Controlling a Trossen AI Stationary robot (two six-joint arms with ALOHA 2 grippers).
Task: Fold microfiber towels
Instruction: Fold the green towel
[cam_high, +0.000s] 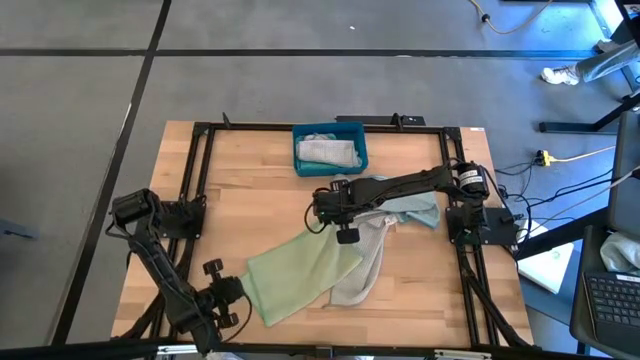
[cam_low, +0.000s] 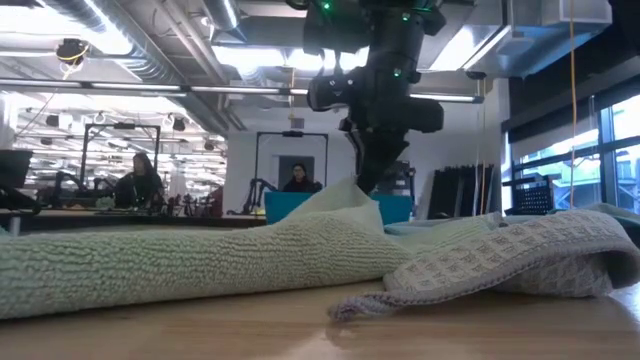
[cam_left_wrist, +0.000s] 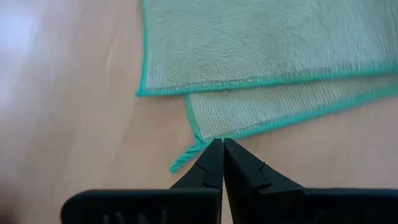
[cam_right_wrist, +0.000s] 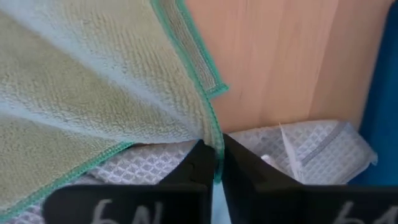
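A pale green microfiber towel (cam_high: 295, 275) with a teal hem lies spread across the table's near middle, partly over a grey waffle towel (cam_high: 368, 268). My left gripper (cam_high: 243, 292) is shut above the green towel's near left corner. My right gripper (cam_high: 320, 217) is shut on its far edge, which rises to a peak (cam_low: 345, 195) in the low view. A pale blue towel (cam_high: 415, 208) lies under the right arm. Another grey towel (cam_high: 328, 152) rests in the blue bin (cam_high: 330, 130). My left gripper is shut on nothing just above the green towel's corner (cam_left_wrist: 208, 132), slanting down from the table's near left. A single lower layer ends below the fingers, and a second layer (cam_left_wrist: 249, 50) lies over it farther off. The towel lies flat on the wood. My right gripper pinches the green towel's teal-hemmed edge (cam_right_wrist: 214, 134) between its two fingers, near a corner (cam_right_wrist: 217, 89), coming from above and pointing steeply down. The held part is lifted into a peak, and the rest slopes down onto the grey towel (cam_right_wrist: 298, 149) and the table.
The blue bin stands at the table's far middle, just beyond my right gripper. A black frame (cam_high: 205, 180) runs along the table's edges. Bare wood (cam_high: 250, 200) lies at the table's left half. People sit in the room behind the table.
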